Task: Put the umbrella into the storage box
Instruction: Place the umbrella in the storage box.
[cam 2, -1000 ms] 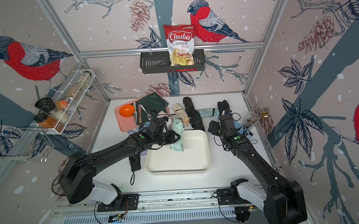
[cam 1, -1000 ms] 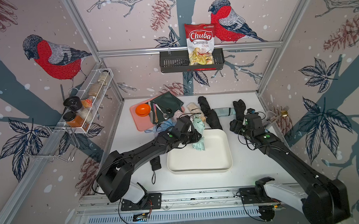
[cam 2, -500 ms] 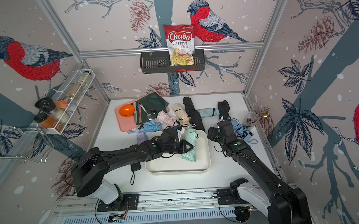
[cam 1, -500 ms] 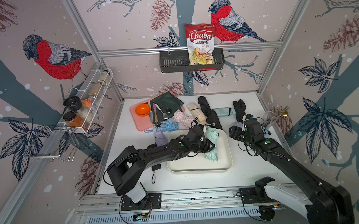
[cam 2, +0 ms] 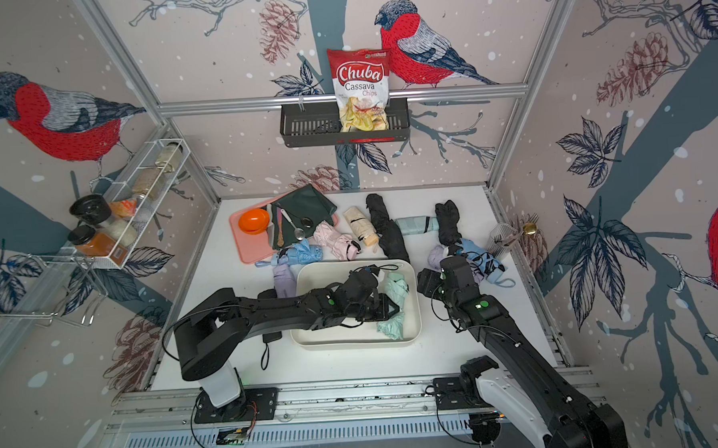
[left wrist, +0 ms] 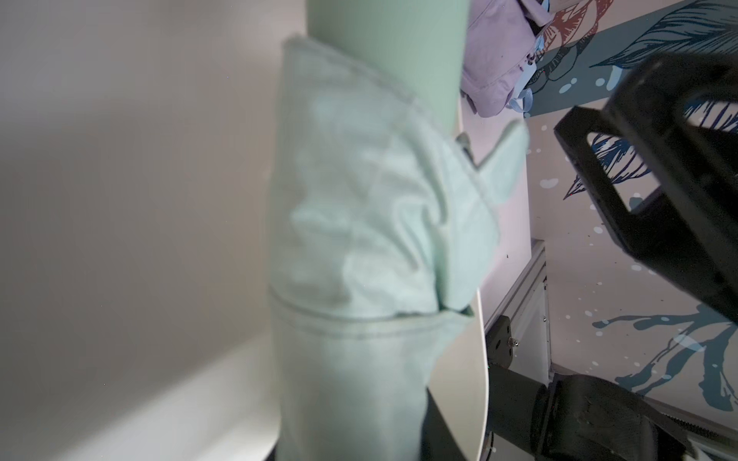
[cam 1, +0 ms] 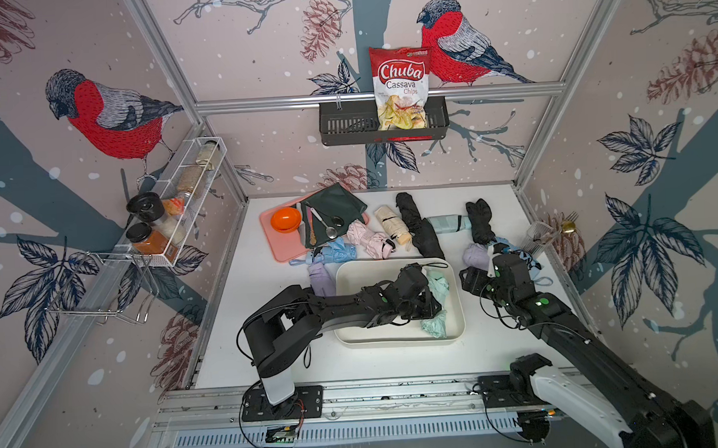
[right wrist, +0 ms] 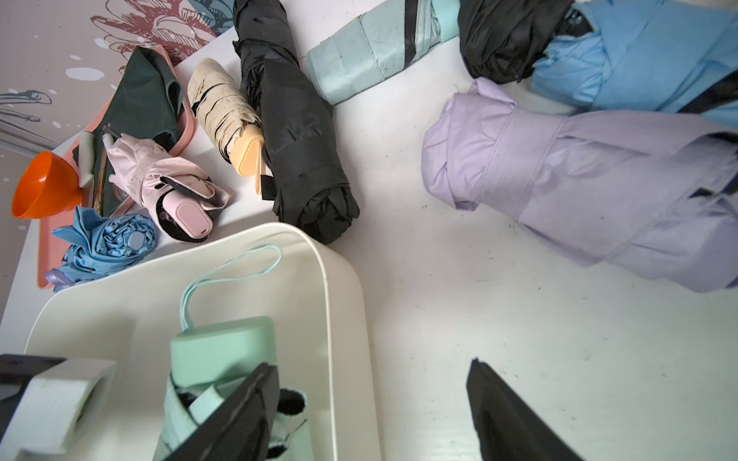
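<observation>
Umbrella (cam 1: 437, 313), mint: lies inside the box (cam 1: 351, 275), along its right wall, handle end toward the back. Left fingers (cam 2: 385, 308) closed on its midsection. Right fingers (right wrist: 507, 415) spread wide, holding nothing, over bare desk (cam 1: 376, 361) just right of the box. Beyond them: lilac umbrella (right wrist: 579, 179) on the desk. Behind the box: black umbrella (cam 1: 422, 230), one end at the rim; beige umbrella (cam 1: 393, 227) touching its left side. Tray (cam 1: 277, 245), pink, far left. Back wall: chips bag (cam 1: 399, 90) upright in basket (cam 1: 345, 128).
</observation>
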`<state>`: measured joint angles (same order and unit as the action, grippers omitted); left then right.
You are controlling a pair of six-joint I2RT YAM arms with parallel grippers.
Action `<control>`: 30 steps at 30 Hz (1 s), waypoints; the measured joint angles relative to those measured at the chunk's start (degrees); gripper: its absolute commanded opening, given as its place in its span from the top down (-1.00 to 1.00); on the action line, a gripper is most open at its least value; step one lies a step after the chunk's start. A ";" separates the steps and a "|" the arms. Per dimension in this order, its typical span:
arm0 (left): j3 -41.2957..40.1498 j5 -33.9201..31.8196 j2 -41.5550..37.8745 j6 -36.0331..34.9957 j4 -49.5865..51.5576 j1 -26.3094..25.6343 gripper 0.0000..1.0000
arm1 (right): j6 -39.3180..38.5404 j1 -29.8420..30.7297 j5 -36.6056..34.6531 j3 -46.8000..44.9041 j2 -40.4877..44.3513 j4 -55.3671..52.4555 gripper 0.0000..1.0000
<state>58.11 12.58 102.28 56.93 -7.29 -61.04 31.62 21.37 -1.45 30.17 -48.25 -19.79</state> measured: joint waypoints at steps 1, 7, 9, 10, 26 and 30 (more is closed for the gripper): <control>0.59 -0.52 0.72 0.02 -0.15 -0.31 0.32 | 0.00 0.02 0.17 -0.33 0.17 0.00 -0.55; 3.19 -0.44 5.01 1.27 -0.39 -1.75 -0.06 | 0.02 0.07 1.86 -2.12 0.59 -0.07 -0.49; 3.54 -0.37 5.18 1.44 -0.46 -1.99 -0.40 | 0.00 0.13 1.97 -2.12 0.39 -0.04 -0.47; 3.63 -0.39 5.18 1.53 -0.68 -2.05 -0.52 | 0.00 0.13 2.12 -2.12 0.24 -0.02 -0.46; 4.28 0.66 4.42 -0.24 -0.15 -2.14 0.50 | 0.00 0.22 3.23 -2.27 -1.51 0.02 -0.37; 3.54 2.43 4.85 -0.66 -0.87 -2.08 0.50 | 0.20 0.22 2.89 -2.27 -1.66 0.02 -0.37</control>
<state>61.65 15.00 107.13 56.27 -8.16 -63.11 31.81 21.58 1.43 27.90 -49.91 -19.77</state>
